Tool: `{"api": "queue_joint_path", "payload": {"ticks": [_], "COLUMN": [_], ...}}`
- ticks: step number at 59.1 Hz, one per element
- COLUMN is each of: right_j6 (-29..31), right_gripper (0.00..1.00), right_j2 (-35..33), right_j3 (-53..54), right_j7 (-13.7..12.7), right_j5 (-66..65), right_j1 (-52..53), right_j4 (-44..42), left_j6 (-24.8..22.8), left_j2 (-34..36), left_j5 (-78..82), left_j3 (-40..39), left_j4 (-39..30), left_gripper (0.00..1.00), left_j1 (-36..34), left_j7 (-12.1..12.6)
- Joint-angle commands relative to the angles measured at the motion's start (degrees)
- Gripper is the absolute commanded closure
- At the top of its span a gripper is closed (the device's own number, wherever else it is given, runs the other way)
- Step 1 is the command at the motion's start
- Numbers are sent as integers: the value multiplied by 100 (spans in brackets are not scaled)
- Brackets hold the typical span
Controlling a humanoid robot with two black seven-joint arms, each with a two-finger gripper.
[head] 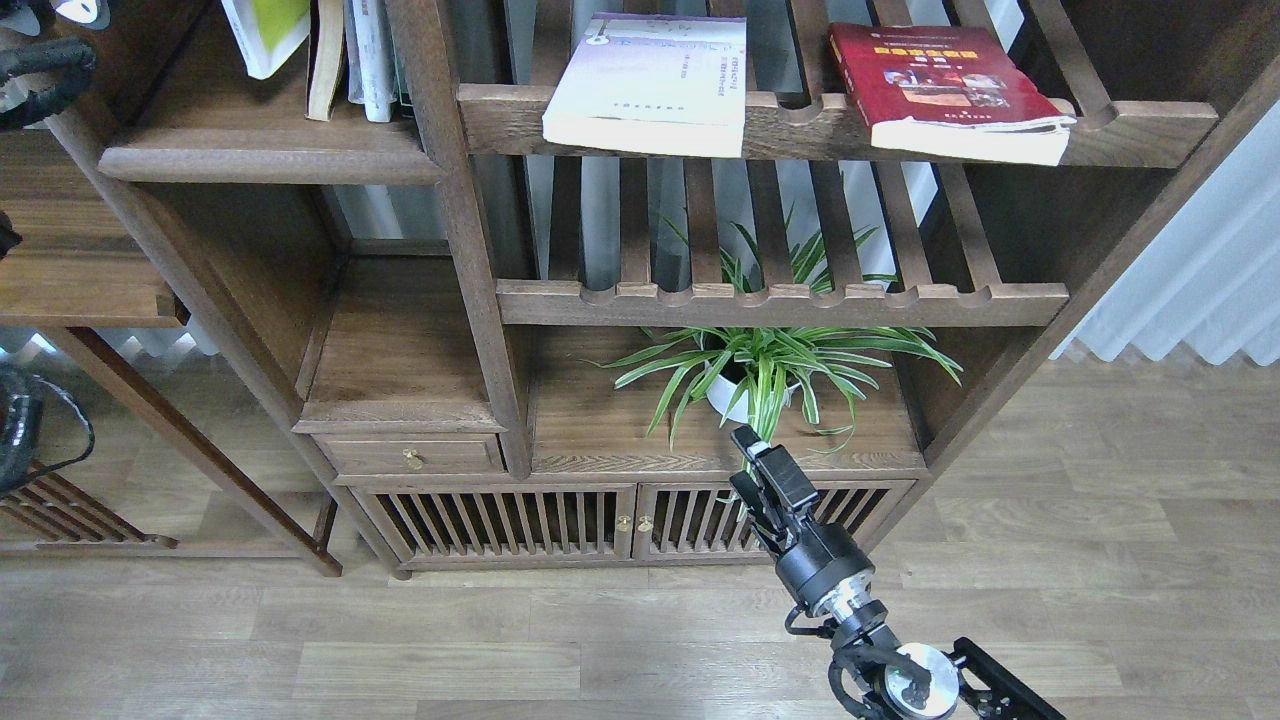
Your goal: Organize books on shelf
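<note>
The yellow-green book [262, 30] stands tilted on the solid dark-brown shelf [270, 160] at the top left, leaning toward several upright books [365, 55]. The pale lavender-white book [650, 85] and the dark red book [945, 90] lie flat on the upper slatted rack [800, 125], their front edges past its rail. Only black and silvery-white parts of my left arm [40, 75] show along the left edge; its gripper is out of view. My right gripper [742, 458] hangs low in front of the cabinet, empty, dark and foreshortened.
A potted spider plant [765, 365] stands on the cabinet top just behind my right gripper. A second slatted rack [780, 300] runs below the books. A drawer and slatted doors [500, 520] are at the bottom. A side table [80, 290] is at the left.
</note>
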Motion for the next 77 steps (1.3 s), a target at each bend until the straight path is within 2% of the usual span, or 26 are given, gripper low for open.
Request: {"api": "queue_joint_path", "payload": {"ticks": [1,29,49,58,65,68,77], "right_j6": [0,0,0,0,0,0,0], "right_gripper": [2,2,2,2,2,2,2], "right_j2": [0,0,0,0,0,0,0], "right_j3": [5,-12,-12,-21,-30,-30,-21], "right_j7": [8,0,0,0,0,0,0], "right_j5": [1,45,97,97,97,97,115], "right_j1": [-20,-29,-28,-20,-20,-20,-28], "right_j4": [27,36,71,71,71,71,71], "left_j6": [0,0,0,0,0,0,0], "left_j2": [-1,-45,-45,-27,-45,-45,-45], "left_j5": [53,211,220,220,220,220,220], "left_j3": [9,-8,1,9,-8,1,27], "left_j4": [-9,-18,-123,-158,-176,-176,-194], "left_gripper": [95,95,95,91,85,76,57], "left_j1": [120,305,419,569,604,604,604], "left_j7": [-70,-387,-387,-343,-343,-334,-334]}}
